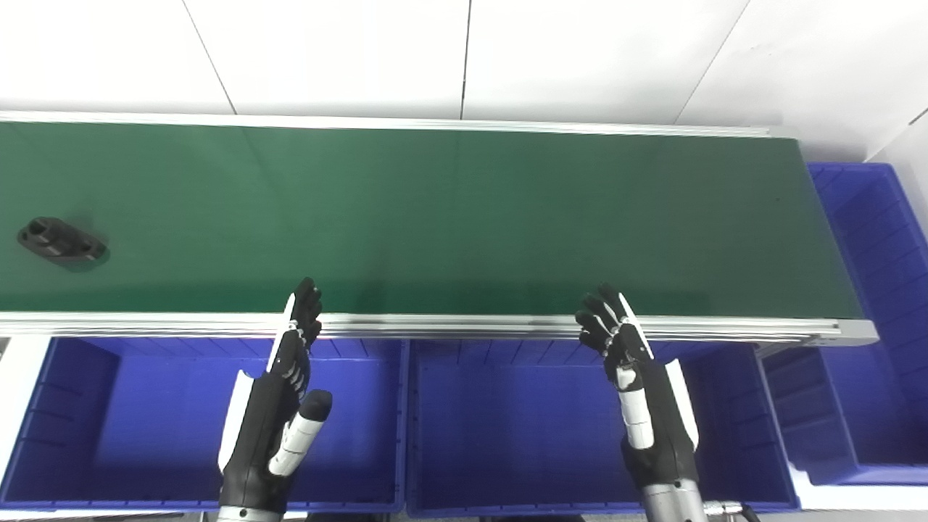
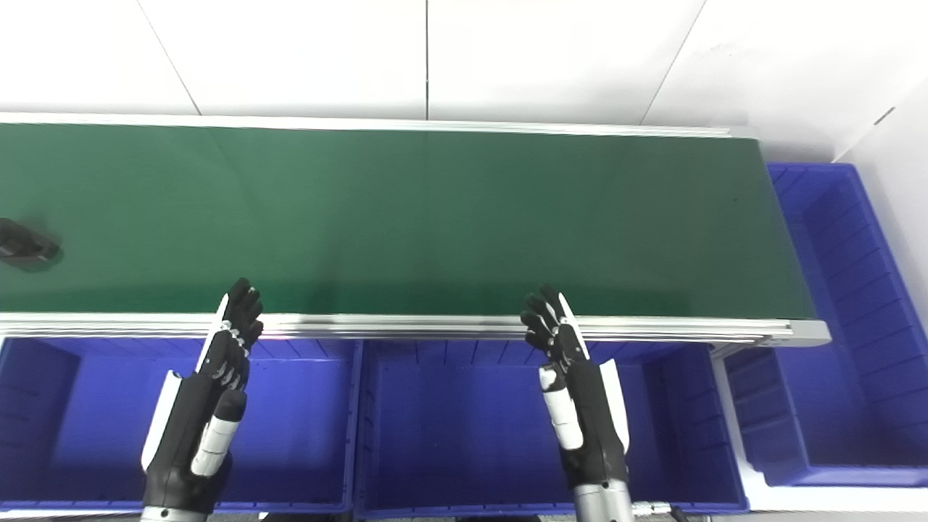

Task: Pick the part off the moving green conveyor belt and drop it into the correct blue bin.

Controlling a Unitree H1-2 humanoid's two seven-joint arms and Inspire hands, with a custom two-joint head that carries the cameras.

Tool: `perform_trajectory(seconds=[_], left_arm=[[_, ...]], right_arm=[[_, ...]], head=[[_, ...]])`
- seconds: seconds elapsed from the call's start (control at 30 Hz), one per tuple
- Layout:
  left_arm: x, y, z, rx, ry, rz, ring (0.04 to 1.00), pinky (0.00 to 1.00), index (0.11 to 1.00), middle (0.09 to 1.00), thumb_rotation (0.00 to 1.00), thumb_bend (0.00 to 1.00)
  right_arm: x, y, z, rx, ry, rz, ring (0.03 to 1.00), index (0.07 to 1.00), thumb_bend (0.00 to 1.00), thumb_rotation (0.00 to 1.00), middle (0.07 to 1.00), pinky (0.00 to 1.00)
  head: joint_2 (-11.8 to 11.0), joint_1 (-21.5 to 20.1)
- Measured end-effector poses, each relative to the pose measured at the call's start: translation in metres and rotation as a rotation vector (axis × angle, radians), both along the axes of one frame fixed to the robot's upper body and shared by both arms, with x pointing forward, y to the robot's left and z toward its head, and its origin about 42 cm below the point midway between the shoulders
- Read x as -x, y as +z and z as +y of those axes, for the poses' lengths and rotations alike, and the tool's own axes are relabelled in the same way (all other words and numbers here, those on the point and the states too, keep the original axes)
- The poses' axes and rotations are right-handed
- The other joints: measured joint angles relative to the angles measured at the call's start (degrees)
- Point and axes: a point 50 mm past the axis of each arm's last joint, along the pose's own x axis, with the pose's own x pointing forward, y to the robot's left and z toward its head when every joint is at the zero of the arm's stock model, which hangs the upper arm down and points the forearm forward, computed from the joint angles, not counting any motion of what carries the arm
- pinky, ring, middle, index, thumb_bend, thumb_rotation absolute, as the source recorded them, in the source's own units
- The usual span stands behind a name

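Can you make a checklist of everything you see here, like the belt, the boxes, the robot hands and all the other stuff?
Surface: green conveyor belt with silver rails, bare except for one part.
Job's things: black part lying at the belt's far left end; three blue bins, left bin and middle bin below the near rail, right bin past the belt's right end; all look empty.
Clutter: nothing seen.
Hands: left hand open, over the left bin; right hand open, over the middle bin; both hold nothing.
Cables: nothing clearly seen.
Surroundings: white wall panels behind the belt.
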Motion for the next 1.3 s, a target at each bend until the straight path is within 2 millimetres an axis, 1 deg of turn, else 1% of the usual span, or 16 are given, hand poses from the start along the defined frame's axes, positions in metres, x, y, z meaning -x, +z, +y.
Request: perform_trajectory(seconds=[0.17,0.33,0.53,0.9,1.3], left_arm=[[-0.0004,-0.0003,0.0002,-0.02,-0.006,-0.002,1.0,1.0,1.0,1.0,0.9,0.75],[-0.0008,-0.0005,0.0001,-0.021,-0.009,-0.004,1.0,1.0,1.0,1.0,0.9,0.72],[-0.0007,-0.0004,-0.0008,-0.021,-0.013,-0.005,1.0,1.0,1.0,1.0,0.9,0.74],[-0.0006,-0.0002,-0.001,-0.021,-0.015,-0.008,1.0,1.0,1.0,1.0,0.9,0.72],[-0.0006,-0.0001,-0.0012,-0.02,-0.015,-0.008,1.0,1.0,1.0,1.0,0.9,0.75]], right_arm=[[-0.0003,0.0001,0.0003,0.003,0.002,-0.001,0.884,0.964,0.9,1.0,0.913,0.87],[-0.0006,0.0002,0.0004,0.001,0.003,-0.002,0.886,0.963,0.9,0.99,0.913,0.87],[-0.0007,0.0002,0.0003,-0.001,0.004,-0.002,0.882,0.96,0.91,0.99,0.911,0.86],[-0.0007,0.0003,0.0003,-0.001,0.004,-0.001,0.886,0.957,0.9,0.99,0.909,0.87],[-0.001,0.0023,0.0002,-0.002,0.003,-0.008,0.886,0.961,0.91,0.99,0.912,0.86]], head=[[0.0,0.17],[0.0,0.18],[0.09,0.09],[0.09,0.09],[0.0,-0.09]])
